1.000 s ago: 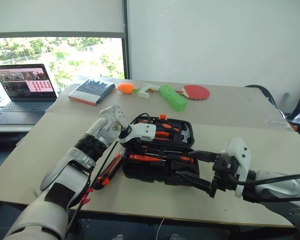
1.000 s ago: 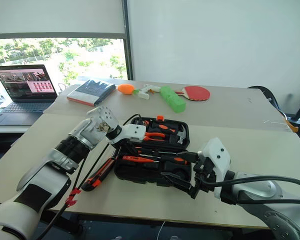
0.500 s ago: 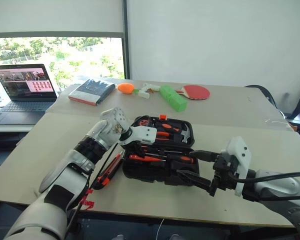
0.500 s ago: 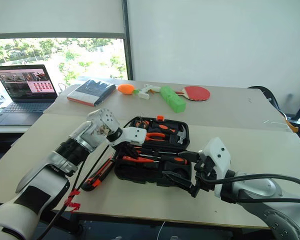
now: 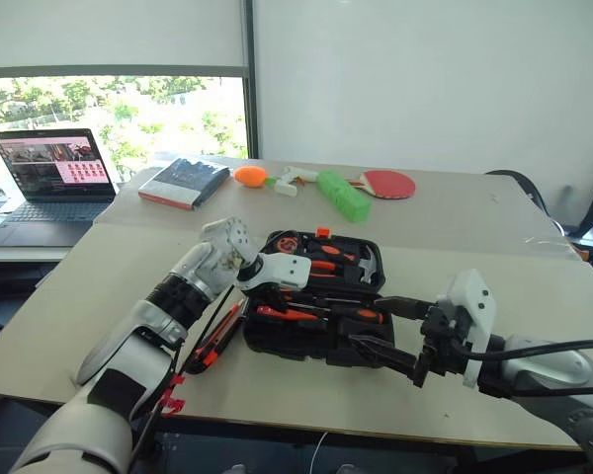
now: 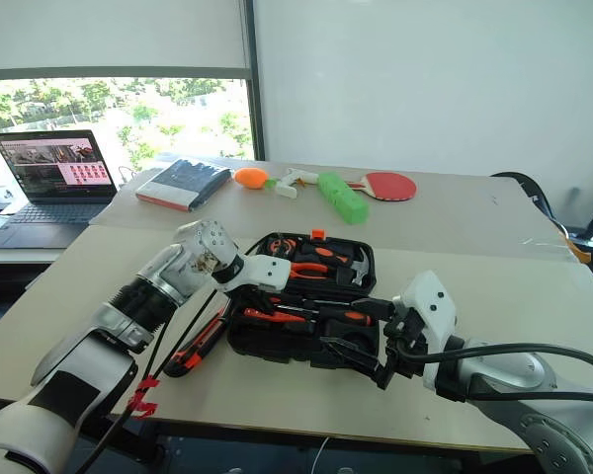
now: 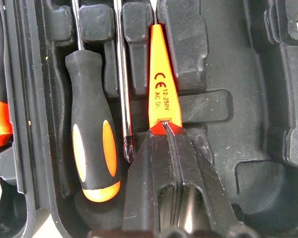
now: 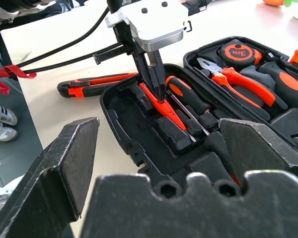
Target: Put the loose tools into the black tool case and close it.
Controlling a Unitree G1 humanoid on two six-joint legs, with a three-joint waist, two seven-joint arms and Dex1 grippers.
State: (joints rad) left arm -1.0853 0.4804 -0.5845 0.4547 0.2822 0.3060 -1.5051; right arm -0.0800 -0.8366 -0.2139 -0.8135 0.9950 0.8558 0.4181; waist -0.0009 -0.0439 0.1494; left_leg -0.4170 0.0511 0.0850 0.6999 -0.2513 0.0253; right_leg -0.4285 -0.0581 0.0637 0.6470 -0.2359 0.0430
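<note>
The black tool case (image 5: 306,348) lies open in the middle of the table, with several tools in its moulded slots. My left gripper (image 7: 165,130) is shut and points down into the near half. Its tips rest on the end of the slim orange tester (image 7: 161,79), which lies in a slot. Beside the tester lies a black-and-orange screwdriver (image 7: 92,148). A tape measure (image 8: 237,51) and pliers (image 8: 228,77) sit in the far half. The utility knife (image 5: 217,336) lies loose on the table left of the case. My right gripper (image 5: 368,326) hangs open at the case's near right corner, empty.
Along the table's far side lie a dark book (image 5: 183,181), an orange object (image 5: 248,175), a green foam block (image 5: 342,193) and a red paddle (image 5: 387,182). A laptop (image 5: 49,178) stands on a desk at the far left. The table's front edge runs just below the case.
My left wrist has rolled slightly over the case while its shut tips stay on the tester. The right arm has not moved.
</note>
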